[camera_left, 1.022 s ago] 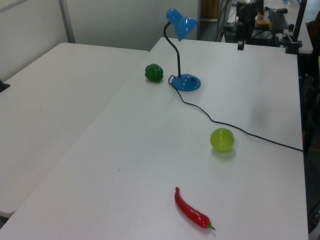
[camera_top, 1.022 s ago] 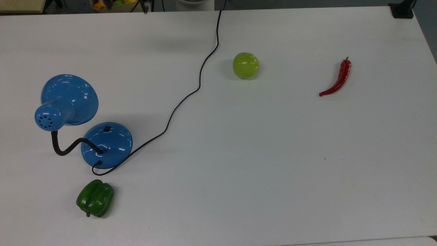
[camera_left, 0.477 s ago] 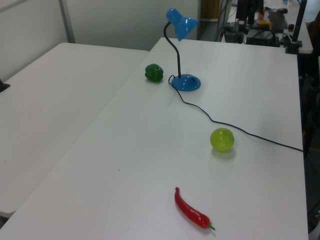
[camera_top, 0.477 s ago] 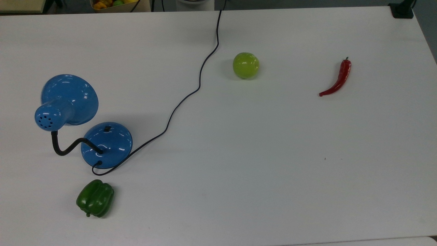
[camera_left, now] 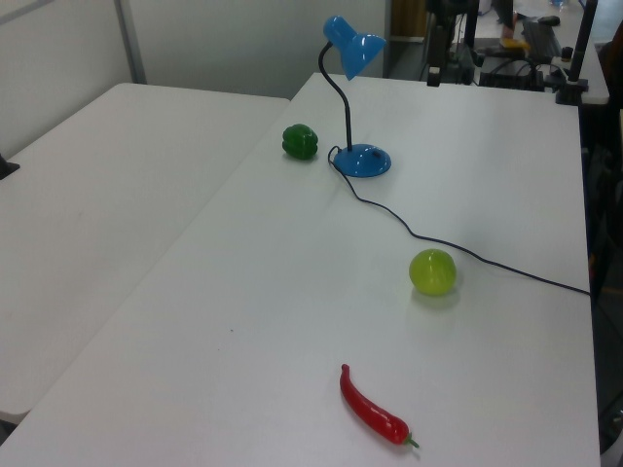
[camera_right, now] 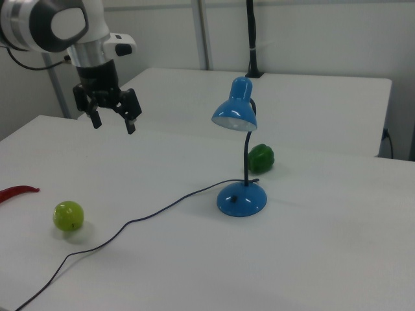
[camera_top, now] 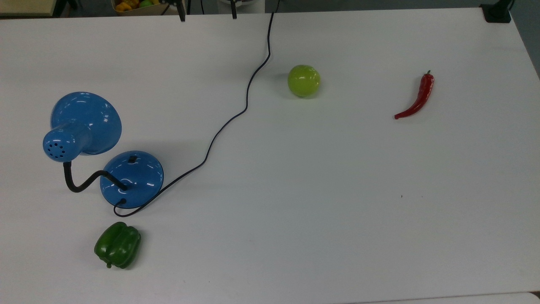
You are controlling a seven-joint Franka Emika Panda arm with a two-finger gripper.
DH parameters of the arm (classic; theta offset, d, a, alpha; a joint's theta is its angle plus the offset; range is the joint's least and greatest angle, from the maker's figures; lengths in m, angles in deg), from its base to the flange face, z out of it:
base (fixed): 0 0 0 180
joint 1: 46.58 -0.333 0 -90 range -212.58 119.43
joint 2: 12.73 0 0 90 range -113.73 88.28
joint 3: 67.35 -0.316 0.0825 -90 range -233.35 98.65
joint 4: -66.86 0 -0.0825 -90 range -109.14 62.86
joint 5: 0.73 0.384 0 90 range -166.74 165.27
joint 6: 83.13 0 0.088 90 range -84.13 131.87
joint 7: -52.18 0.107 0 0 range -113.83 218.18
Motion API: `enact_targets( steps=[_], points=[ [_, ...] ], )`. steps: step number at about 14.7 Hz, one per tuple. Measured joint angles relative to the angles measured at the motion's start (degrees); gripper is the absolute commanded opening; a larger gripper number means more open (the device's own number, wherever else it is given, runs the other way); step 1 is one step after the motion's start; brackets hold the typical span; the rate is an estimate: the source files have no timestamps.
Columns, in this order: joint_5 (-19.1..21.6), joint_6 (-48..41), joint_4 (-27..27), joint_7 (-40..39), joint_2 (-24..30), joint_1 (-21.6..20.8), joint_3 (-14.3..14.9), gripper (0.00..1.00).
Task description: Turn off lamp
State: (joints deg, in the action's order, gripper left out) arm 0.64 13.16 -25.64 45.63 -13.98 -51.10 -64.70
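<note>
The lamp stands on the white table, with its round blue base flat on the top and its black bendy neck going up to the blue shade. In the right view the end effector hangs high in the air, well apart from the lamp, over toward the right view's left. Its two fingers point down and are spread wide open, and there is nothing between them. So the lamp lies toward the right view's right of the end effector, and lower down. In the top view the two finger tips poke in at the very top edge, with the end effector far from the base, which sits low on the top view's left. The little black switch is on the top of the base, on the side that faces the top view's upper edge, so it is on the side nearer the end effector. The shade leans out past the base on the top view's left and does not cover the switch. I think the next move has to go across and down to that switch, and press it from above. The black cord runs from the base across the table and away. A green pepper sits just beside the base, on the side away from the switch. A green apple and a red chili lie well apart from the lamp.
</note>
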Motion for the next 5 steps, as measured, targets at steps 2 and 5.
enact_targets(
  steps=[2, 5],
  points=[
    [0.00, 1.97, 0.04, -1.82, -0.50, 0.00, 0.03, 1.00],
    [0.00, 2.24, 0.43, -1.97, -0.43, 0.00, 0.04, 1.00]
  ],
)
